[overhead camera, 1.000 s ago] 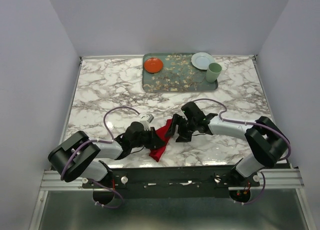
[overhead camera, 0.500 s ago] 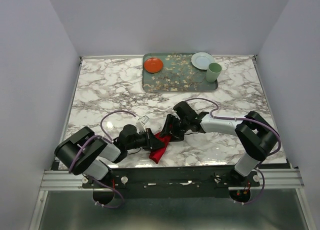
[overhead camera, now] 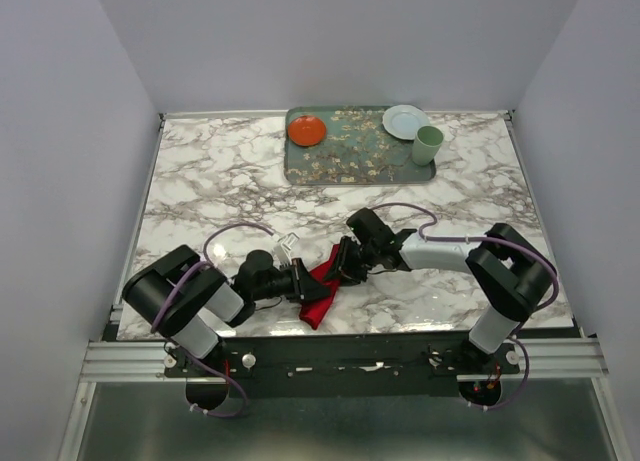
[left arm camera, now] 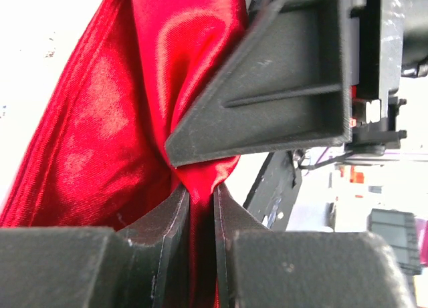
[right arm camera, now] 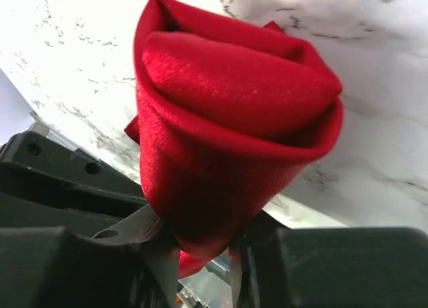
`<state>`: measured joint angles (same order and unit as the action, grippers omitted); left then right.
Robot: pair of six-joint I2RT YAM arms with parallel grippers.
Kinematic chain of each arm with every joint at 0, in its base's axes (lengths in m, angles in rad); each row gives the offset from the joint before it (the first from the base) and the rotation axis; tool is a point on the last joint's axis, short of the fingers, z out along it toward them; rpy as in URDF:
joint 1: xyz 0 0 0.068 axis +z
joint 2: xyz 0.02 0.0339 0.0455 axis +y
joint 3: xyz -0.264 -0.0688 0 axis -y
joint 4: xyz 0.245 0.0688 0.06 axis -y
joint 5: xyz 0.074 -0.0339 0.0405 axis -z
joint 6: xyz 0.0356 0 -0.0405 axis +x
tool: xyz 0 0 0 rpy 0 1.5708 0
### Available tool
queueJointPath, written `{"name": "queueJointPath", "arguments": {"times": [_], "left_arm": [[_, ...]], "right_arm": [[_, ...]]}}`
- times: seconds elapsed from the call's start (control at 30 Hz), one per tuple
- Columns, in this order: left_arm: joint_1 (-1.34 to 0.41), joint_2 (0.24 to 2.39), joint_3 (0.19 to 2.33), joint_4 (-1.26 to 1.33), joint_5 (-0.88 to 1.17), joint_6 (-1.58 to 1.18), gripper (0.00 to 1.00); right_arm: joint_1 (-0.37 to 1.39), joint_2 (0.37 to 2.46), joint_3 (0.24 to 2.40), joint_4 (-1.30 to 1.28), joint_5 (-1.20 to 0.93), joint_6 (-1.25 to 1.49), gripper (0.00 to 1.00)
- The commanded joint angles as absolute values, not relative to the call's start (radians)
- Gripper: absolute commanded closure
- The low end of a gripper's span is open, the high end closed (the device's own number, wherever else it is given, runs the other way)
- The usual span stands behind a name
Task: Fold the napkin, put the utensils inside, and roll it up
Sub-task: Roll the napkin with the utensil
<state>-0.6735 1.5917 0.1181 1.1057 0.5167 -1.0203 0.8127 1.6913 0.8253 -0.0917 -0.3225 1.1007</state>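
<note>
Both arms reach inward and meet over the near centre of the marble table [overhead camera: 200, 181].

The napkin [overhead camera: 320, 286] lies there between the two claws, its lower end trailing toward the near edge. In the right wrist view it is rolled into a loose tube with an open end.

Left claw [left arm camera: 200, 201]: closed on the napkin, a thin fold of red cloth pinched between its fingertips.

Right claw [right arm camera: 200, 249]: closing on the napkin, the lower end of the roll between its fingers. It stands just beside the left claw.

At the far edge of the table rests a patterned tray [overhead camera: 360, 166]. It carries an orange plate [overhead camera: 306, 131], a pale plate [overhead camera: 404, 121] and a green cup [overhead camera: 428, 144], all well apart from the claws.
</note>
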Motion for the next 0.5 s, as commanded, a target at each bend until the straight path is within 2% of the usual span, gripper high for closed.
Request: {"name": "queueJointPath", "arguments": {"times": [0.0,0.03,0.17,0.33,0.43,0.47], "left_arm": [[-0.669,1.426,0.138,0.857,0.477,-0.891,0.77],[-0.67,1.389,0.146,0.789,0.454,-0.862,0.66],[-0.678,1.227,0.231,0.478,0.365,-0.694,0.54],[-0.704,1.1,0.317,0.214,0.272,-0.608,0.51],[-0.805,1.063,0.379,0.092,0.12,-0.586,0.51],[-0.837,1.06,0.414,0.066,0.024,-0.586,0.38]], "right_arm": [[0.822,1.726,0.827,-0.089,-0.29,1.088,0.69],[0.822,1.727,0.828,-0.089,-0.291,1.085,0.71],[0.822,1.733,0.834,-0.095,-0.293,1.063,0.72],[0.821,1.729,0.845,-0.118,-0.282,1.052,0.73],[0.822,1.729,0.853,-0.138,-0.285,1.058,0.73],[0.822,1.732,0.856,-0.144,-0.29,1.065,0.73]]}}
